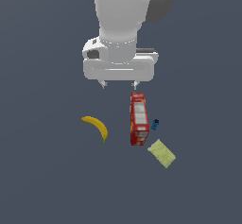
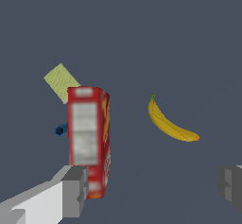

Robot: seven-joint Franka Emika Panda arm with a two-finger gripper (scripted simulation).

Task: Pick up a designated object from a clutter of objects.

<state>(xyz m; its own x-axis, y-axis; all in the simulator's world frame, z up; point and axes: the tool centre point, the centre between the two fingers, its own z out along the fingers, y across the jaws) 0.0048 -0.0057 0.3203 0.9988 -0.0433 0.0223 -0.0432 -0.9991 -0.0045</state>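
Observation:
The designated object, a flat pale yellow-green pad (image 1: 161, 153) (image 2: 60, 81), lies on the floor toward the exterior view's right, just past the tall red box (image 1: 139, 119) (image 2: 89, 138). A tiny blue item (image 1: 155, 123) (image 2: 61, 129) sits between the box and the pad. A yellow banana (image 1: 96, 127) (image 2: 169, 122) lies to the exterior view's left of the box. My gripper (image 1: 119, 84) (image 2: 153, 190) hangs open above the clutter, holding nothing, well apart from the pad. The red box hides one corner of the pad in the wrist view.
Everything rests on a plain dark grey floor (image 1: 47, 180). The arm's white body (image 1: 125, 24) fills the upper middle of the exterior view.

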